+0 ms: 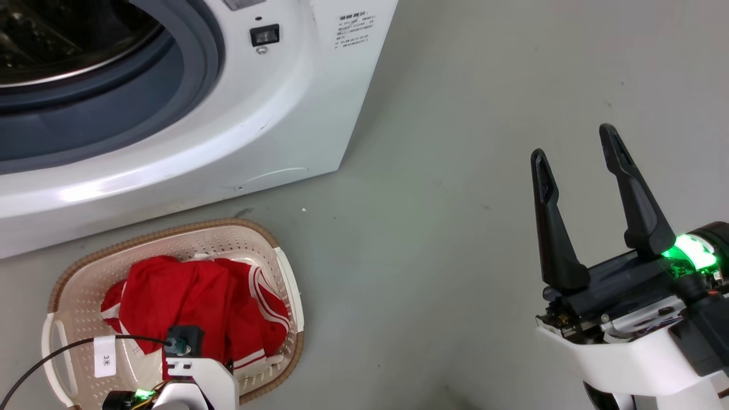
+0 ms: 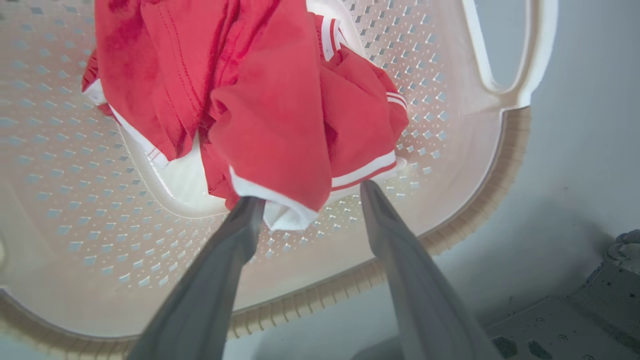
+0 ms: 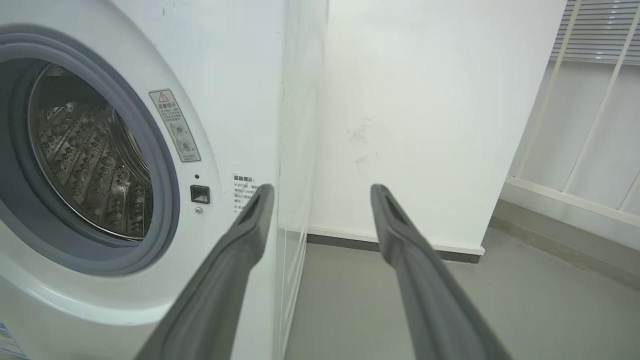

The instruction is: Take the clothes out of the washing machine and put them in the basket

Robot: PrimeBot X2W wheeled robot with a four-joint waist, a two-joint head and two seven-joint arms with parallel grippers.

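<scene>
The red clothes [image 1: 188, 296] with white striped trim lie bunched in the cream basket [image 1: 171, 230] on the floor in front of the white washing machine [image 1: 256, 131]. In the left wrist view my left gripper [image 2: 310, 195] is open just above the basket [image 2: 450, 100]. Its fingertips straddle the white hem of the clothes [image 2: 270, 110] without pinching it. Off to the right my right gripper [image 1: 572, 145] hangs open over bare floor, nothing between its fingers. The right wrist view looks past the open right gripper [image 3: 322, 190] at the washing machine [image 3: 225, 75]. Its steel drum [image 3: 90, 165] shows no fabric.
Grey floor [image 1: 433, 239] stretches between the basket and my right arm. A white wall [image 3: 425, 125] stands behind the machine, and a railing [image 3: 575, 150] is at the far right. A black cable with a white tag [image 1: 105, 356] runs over the basket's left side.
</scene>
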